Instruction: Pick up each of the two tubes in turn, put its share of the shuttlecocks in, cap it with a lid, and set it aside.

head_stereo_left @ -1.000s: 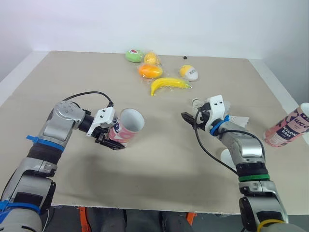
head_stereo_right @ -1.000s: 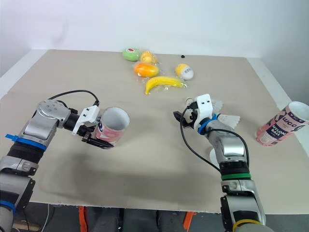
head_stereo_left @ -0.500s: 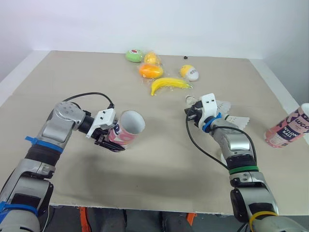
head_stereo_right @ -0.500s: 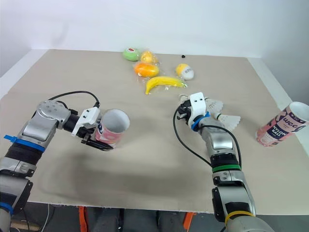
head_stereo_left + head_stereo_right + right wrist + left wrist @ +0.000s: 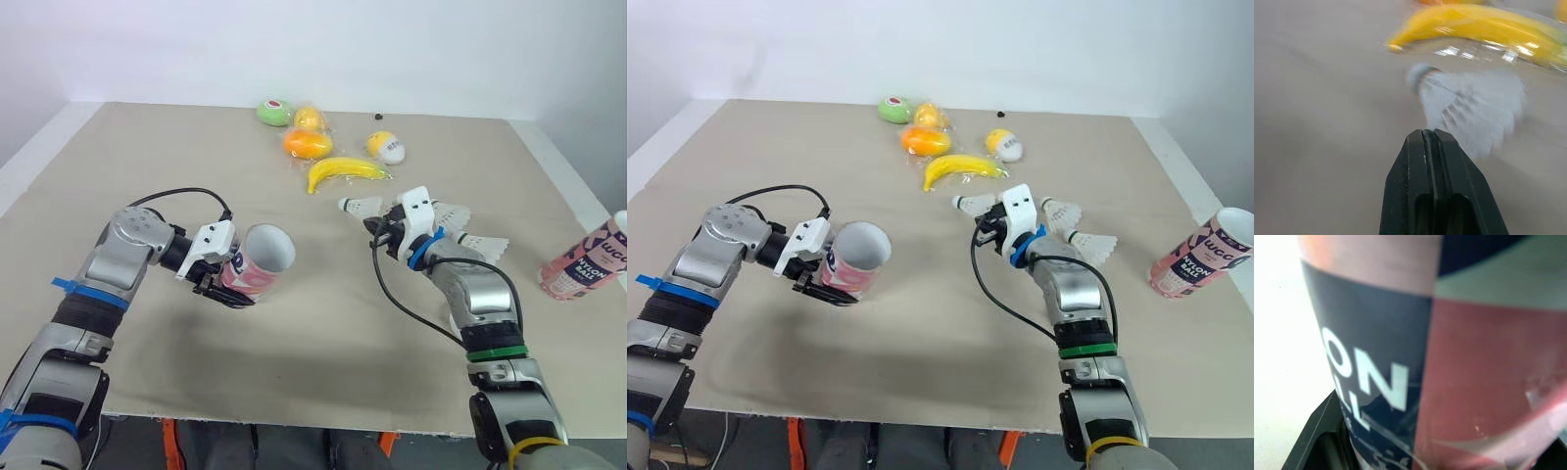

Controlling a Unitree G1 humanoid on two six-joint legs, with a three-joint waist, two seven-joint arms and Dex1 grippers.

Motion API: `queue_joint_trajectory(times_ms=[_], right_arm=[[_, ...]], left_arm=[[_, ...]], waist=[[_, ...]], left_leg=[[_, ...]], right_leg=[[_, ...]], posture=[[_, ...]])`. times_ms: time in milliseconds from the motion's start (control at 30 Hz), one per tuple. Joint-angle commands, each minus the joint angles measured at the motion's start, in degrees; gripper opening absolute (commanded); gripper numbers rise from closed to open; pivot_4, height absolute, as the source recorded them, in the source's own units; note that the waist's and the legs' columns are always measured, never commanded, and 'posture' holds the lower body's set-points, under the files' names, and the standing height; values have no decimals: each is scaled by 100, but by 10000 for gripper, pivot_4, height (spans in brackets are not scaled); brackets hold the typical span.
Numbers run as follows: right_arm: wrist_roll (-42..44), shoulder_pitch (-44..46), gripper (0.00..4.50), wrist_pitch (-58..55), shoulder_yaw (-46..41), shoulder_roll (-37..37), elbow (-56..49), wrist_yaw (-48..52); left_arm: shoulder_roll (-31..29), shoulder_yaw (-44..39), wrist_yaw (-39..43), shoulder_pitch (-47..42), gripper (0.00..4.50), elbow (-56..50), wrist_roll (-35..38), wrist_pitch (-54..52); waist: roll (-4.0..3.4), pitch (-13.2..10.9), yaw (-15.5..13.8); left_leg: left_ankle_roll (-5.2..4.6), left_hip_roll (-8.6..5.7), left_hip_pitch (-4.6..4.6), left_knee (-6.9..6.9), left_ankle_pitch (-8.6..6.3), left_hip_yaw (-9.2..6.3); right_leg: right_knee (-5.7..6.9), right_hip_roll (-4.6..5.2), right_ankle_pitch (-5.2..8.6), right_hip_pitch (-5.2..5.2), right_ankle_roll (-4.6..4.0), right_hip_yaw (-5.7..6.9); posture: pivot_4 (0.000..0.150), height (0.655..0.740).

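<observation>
My left gripper (image 5: 221, 278) is closed around the side of a pink and navy tube (image 5: 259, 262), which tilts with its open mouth toward the table's middle; the left wrist view shows its printed wall (image 5: 1449, 357) up close. My right gripper (image 5: 377, 227) hovers over the table's middle, its fingers (image 5: 1422, 142) shut on the feather edge of a white shuttlecock (image 5: 361, 206) whose cork points to my left. Two more shuttlecocks (image 5: 453, 213) (image 5: 486, 243) lie just behind my right wrist. The second pink tube (image 5: 583, 262) leans at the table's right edge.
A banana (image 5: 343, 172), an orange fruit (image 5: 306, 143), a yellow fruit (image 5: 309, 117), a green fruit (image 5: 273, 112) and a yellow-white ball (image 5: 384, 146) lie at the back of the beige table (image 5: 147, 157).
My right gripper went from open to shut on the shuttlecock and has carried it left, toward the held tube. My left arm and its tube have stayed put.
</observation>
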State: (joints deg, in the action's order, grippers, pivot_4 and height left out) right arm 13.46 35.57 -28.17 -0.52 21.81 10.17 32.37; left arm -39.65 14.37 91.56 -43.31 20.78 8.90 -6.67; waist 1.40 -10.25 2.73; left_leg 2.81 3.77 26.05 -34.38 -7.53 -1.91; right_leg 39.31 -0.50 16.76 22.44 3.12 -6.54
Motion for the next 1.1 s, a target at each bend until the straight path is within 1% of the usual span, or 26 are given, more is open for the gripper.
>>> queue_joint_trajectory(times_ms=[33,333,467,567,700,867,1100], right_arm=[[260,-145,444,-87,-111,258,-810,348],[1211,-273,444,-433,-532,790,-2349,984],[1946,-375,444,-589,-579,1346,-3522,1734],[2213,-316,444,-730,-485,1664,-3958,1962],[2165,-22,444,-707,-240,1908,-4071,2089],[2174,629,444,-669,-128,1867,-3816,2079],[1990,696,444,-466,152,1850,-3571,2274]], left_arm=[[37,138,68,80,30027,-42,-62,-38],[111,156,48,83,30027,-9,-90,-50],[148,157,67,52,30027,53,-100,-60],[175,149,78,10,30027,135,-109,-47],[229,135,78,-46,30027,245,-110,-34],[280,126,87,-87,30027,328,-131,-17],[259,100,93,-72,30027,318,-127,-37]], waist=[[0,0,-5],[-6,1,-9],[-13,-1,-19],[-16,1,-18],[-16,1,-17],[-17,1,-30],[-17,2,-53]], left_leg=[[0,0,0,-2,0,0],[0,0,0,-3,0,0],[0,-1,0,-3,0,0],[-4,-1,-1,-3,-3,-1],[-4,-1,-3,-13,-2,-1],[-12,-1,-3,-15,5,1],[-12,-10,0,-14,5,2]], right_leg=[[0,1,0,-1,1,0],[0,2,1,-4,3,1],[0,3,1,-3,3,1],[0,4,6,-6,4,2],[0,5,7,-9,16,3],[0,8,6,-9,27,4],[0,19,3,-9,18,5]], posture=[[1500,7400],[1500,7400],[1500,7400],[1500,7400],[1500,7400],[1500,7400],[1500,7400]])
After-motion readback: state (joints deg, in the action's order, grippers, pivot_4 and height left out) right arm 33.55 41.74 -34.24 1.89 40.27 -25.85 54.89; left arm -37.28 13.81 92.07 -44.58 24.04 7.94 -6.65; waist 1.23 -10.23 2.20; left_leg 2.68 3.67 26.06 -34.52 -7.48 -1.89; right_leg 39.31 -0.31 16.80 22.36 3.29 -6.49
